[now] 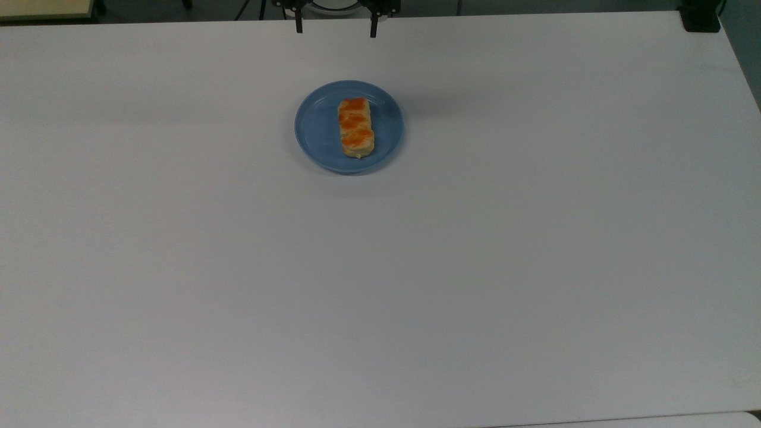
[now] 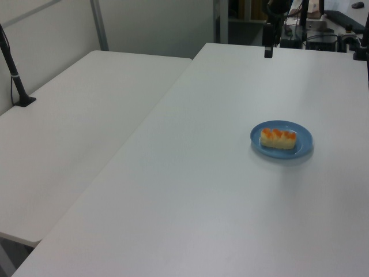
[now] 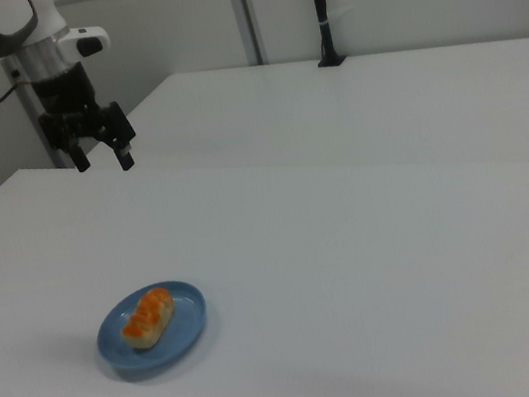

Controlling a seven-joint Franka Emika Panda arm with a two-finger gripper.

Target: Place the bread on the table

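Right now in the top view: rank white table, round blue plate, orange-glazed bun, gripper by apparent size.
1. White matte table
2. Round blue plate
3. Pale-tan orange-glazed bun
Black two-finger gripper: cut off by the top view's upper edge, unranked.

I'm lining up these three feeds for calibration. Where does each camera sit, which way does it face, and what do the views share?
Top view: high above, tilted down at the white rectangular table; open gripper at the top edge.
Left view: raised off one table corner, looking along it; gripper far off.
Right view: raised on the opposite side; arm and gripper upper left.
Shared: the oblong orange-glazed bread on the round blue plate.
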